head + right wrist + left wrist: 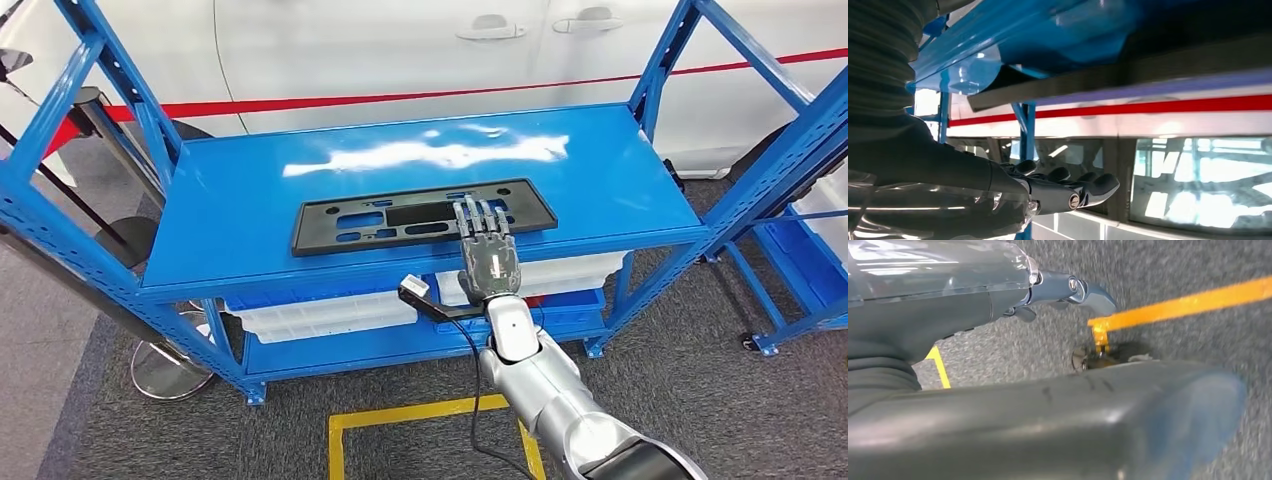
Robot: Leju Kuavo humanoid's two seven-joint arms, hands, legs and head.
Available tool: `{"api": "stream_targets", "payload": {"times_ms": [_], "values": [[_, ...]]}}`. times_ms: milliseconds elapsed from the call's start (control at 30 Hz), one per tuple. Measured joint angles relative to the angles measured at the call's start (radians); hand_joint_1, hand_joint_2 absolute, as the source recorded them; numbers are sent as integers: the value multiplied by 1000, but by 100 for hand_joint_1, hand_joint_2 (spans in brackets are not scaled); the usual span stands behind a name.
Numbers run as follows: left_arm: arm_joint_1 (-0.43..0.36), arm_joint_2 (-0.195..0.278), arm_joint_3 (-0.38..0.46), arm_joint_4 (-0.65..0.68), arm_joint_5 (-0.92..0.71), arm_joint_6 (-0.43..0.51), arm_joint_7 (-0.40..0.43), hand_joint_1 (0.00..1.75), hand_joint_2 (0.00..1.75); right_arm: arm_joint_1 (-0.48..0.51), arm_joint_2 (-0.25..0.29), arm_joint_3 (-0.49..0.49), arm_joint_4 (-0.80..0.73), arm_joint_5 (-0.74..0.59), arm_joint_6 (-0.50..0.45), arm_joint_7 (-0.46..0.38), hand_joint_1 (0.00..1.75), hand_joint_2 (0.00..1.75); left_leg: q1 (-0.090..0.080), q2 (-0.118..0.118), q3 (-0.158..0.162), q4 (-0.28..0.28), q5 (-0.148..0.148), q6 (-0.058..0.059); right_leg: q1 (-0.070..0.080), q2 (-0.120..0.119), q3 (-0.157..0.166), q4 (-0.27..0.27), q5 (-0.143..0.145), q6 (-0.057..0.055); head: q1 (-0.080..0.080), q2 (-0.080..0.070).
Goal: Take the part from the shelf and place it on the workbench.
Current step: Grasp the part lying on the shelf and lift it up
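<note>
While the part lies flat on the shelf, the scene reads as follows.

Part: a long black plate [423,216] with cut-out slots, lying flat near the front edge of the top shelf board, long side along that edge.

Shelf: a blue metal rack [250,170] with a glossy top board and sloping perforated posts at both ends; a lower level holds white bins [330,315].

Right robot hand: the right robot hand [488,255] reaches up over the front edge of the shelf, back of the hand upward, fingers [480,218] straight and slightly spread, their tips over the right part of the plate. Whether they touch it cannot be told. In the right wrist view the right robot hand [1058,187] has its fingers stretched out and holds nothing.

Right arm: silver, coming in from below, with a black cable and a small camera [414,290] beside the wrist.

Left robot hand: the left robot hand [998,290] hangs over grey carpet, one dark finger [1083,290] stretched out; how the rest lie cannot be told.

Floor: grey carpet with yellow tape [400,415] forming a box outline in front of the shelf.

Background: a white car body [400,50] with a red stripe and door handles, behind the shelf.
</note>
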Motion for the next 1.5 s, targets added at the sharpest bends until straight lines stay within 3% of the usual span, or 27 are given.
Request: {"api": "stream_targets", "payload": {"times_ms": [100, 133, 167, 200, 267, 333, 433, 500, 600, 633, 667, 700, 733, 767, 833, 867, 1000, 1067, 1133, 1167, 1200, 1233, 1300, 1333, 1367, 1500], "values": [[-1, 3, -2, 0, -3, -2, 1, 0, 0, 11, -7, -11, -15, 1, -1, -3, 0, 175, 7, 1, -86, 176, -79, -14, -3, -1, 12, -5, -6, -7, -1, 0], [0, 4, -2, 0, -3, -3, 2, 0, 0, 17, -10, -14, -18, 1, -2, -5, 0, 175, 10, 1, -115, 226, -92, -18, -3, -1, 14, -4, -9, -7, -1, 0], [0, 4, -2, 0, -4, -3, 2, 0, 0, 23, -11, -17, -20, 1, -2, -7, 0, 175, 12, 1, -130, 245, -86, -21, -3, -1, 17, -2, -12, -6, -1, 0], [1, 5, -2, 0, -4, -3, 4, 0, 0, 27, -12, -19, -22, 1, -3, -11, 0, 175, 13, 1, -123, 221, -59, -22, -3, 0, 20, -1, -15, -5, -1, 0], [0, 8, -2, 0, -5, -3, 5, 0, 0, 30, -13, -23, -27, 2, -5, -20, 0, 175, 15, 3, -67, 90, 17, -20, -3, 2, 29, 3, -25, 0, -1, 0], [-2, 9, -2, 0, -5, -3, 6, 0, 0, 30, -13, -24, -33, 2, -6, -26, 0, 175, 12, 3, -19, -12, 52, -12, 0, 3, 33, 8, -32, 9, -1, 0], [-4, 9, -2, 0, -6, -3, 7, 0, 0, 31, -13, -25, -40, 2, -8, -30, 0, 175, 10, 1, -10, -32, 49, 4, 1, 2, 32, 8, -37, 25, -1, 0], [-4, 10, -2, 0, -8, -3, 7, 0, 0, 30, -13, -25, -45, 2, -9, -33, 0, 175, 13, 1, -4, -41, 51, 16, -2, 2, 22, 36, -57, 35, 0, 0], [-5, 10, -2, 0, -12, -5, 8, 0, 0, 31, -15, -25, -49, 2, -10, -35, 0, 175, 14, 2, 3, -45, 48, 28, -6, 1, -66, 207, -134, 44, 0, 0], [-5, 10, -2, 0, -14, -7, 8, 0, 0, 34, -16, -25, -49, 2, -10, -37, 0, 175, 14, 1, 4, -45, 46, 29, -7, 1, -100, 264, -149, 46, 0, 0], [-5, 10, -2, 0, -16, -8, 8, 0, 0, 37, -16, -25, -49, 2, -10, -38, 0, 175, 14, 1, 7, -45, 44, 29, -9, 1, -121, 290, -146, 47, 0, 0], [-4, 10, -2, 0, -18, -10, 8, 0, 0, 38, -17, -25, -49, 2, -11, -40, 0, 175, 14, 0, 10, -45, 41, 27, -10, 1, -122, 279, -123, 47, 0, 0], [-3, 10, -2, 0, -19, -11, 8, 0, 0, 39, -17, -26, -50, 2, -11, -41, 0, 175, 14, -1, 16, -44, 37, 25, -11, 0, -104, 230, -85, 46, 0, 0], [-3, 10, -2, 0, -20, -13, 8, 0, 0, 39, -18, -26, -51, 2, -12, -43, 0, 175, 14, -1, 22, -44, 32, 22, -12, 0, -73, 158, -44, 43, 0, 0], [-4, 9, -2, 1, -21, -15, 8, 0, 0, 37, -19, -26, -54, 1, -12, -46, 0, 175, 10, -2, 27, -41, 23, 12, -8, -1, -23, 45, 0, 37, 0, 0], [-5, 9, -2, 1, -21, -15, 8, 0, 0, 37, -19, -26, -54, 1, -12, -49, 0, 175, 9, -2, 27, -41, 20, 7, -6, 0, -13, 20, 3, 33, 0, 0], [-7, 10, -2, 2, -22, -16, 8, 0, 0, 31, -17, -26, -54, 1, -13, -63, 0, 175, 12, 0, 22, -19, 0, -16, -6, 3, -5, 11, -5, 11, 0, 0], [-7, 10, -2, 2, -22, -16, 8, 0, 0, 25, -12, -26, -54, 2, -12, -67, 0, 175, 13, 1, -24, 78, -49, -24, -8, 1, 3, 8, -9, -1, -1, 0], [-7, 9, -2, 2, -23, -16, 8, 0, 0, 23, -5, -26, -52, 2, -12, -69, 0, 175, 13, 1, -98, 215, -99, -27, -5, 0, 9, 8, -15, -7, -1, 0], [-6, 9, -2, 2, -24, -16, 8, 0, 0, 24, -3, -26, -50, 3, -12, -70, 0, 175, 13, 1, -125, 255, -103, -27, -3, -1, 12, 8, -19, -8, -1, 0], [-5, 9, -2, 3, -24, -16, 8, 0, 0, 24, 0, -26, -49, 3, -12, -71, 0, 175, 13, 1, -132, 255, -85, -26, -2, 0, 17, 9, -23, -8, -1, 0], [-4, 9, -2, 3, -24, -16, 8, 0, 0, 24, 3, -26, -49, 3, -12, -71, 0, 175, 12, 1, -119, 212, -47, -22, -1, 0, 24, 9, -27, -7, -1, 0], [-4, 9, -2, 3, -26, -16, 8, 0, 0, 23, 9, -25, -48, 3, -12, -69, 0, 175, 9, 1, -60, 70, 35, -11, 3, 1, 38, 9, -37, -3, -1, 0], [-5, 9, -2, 3, -27, -16, 7, 0, 0, 22, 12, -24, -47, 3, -11, -68, 0, 175, 6, 1, -35, 13, 56, -5, 4, 2, 41, 10, -41, 0, -1, 0], [-6, 10, -2, 3, -28, -16, 7, 0, 0, 21, 14, -23, -46, 3, -10, -65, 0, 175, 3, 1, -22, -18, 62, 0, 5, 2, 42, 11, -44, 5, -1, 0], [-8, 9, -1, 3, -32, -16, 7, 0, 0, 19, 21, -14, -43, 3, -3, -51, 0, 175, 7, 1, -11, -40, 57, 16, 5, 0, 38, 23, -58, 26, -1, 0]]}}
